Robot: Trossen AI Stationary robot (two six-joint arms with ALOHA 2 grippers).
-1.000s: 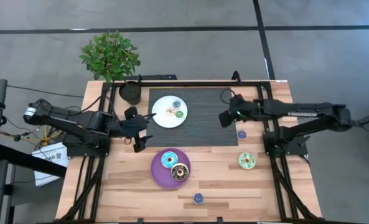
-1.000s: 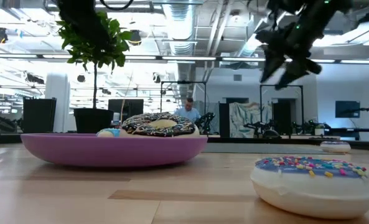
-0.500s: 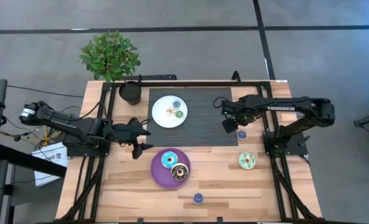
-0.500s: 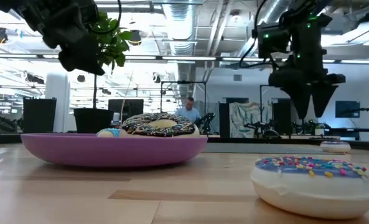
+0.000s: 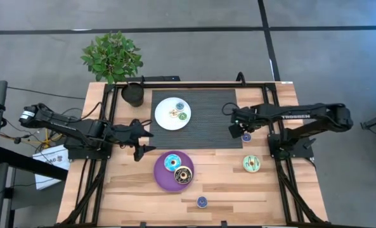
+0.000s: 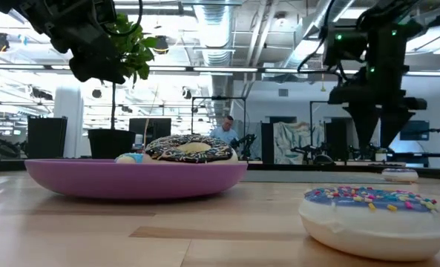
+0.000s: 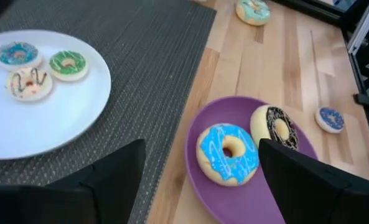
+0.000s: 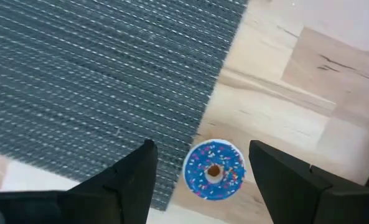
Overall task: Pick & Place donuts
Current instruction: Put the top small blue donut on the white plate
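My right gripper is open and points down, its fingers standing on either side of a blue sprinkled mini donut without touching it. That mini lies flat on the wood beside the mat's right edge. My left gripper waits open above the table, left of the purple plate. This plate carries the blue-iced donut and the brown-and-cream donut. The white plate holds three minis. The green-iced donut and another sprinkled mini lie on the wood.
A dark woven mat covers the far middle of the table. A black pot with a plant stands at the far left corner. Black frame rails run along both sides. Bare wood lies between the purple plate and the green-iced donut.
My right gripper has moved from over the mat's right part toward the table's right and near edges, tipped until its fingers point down, and come lower over the blue mini. My left gripper drew back a little toward the left and near edges, then held still.
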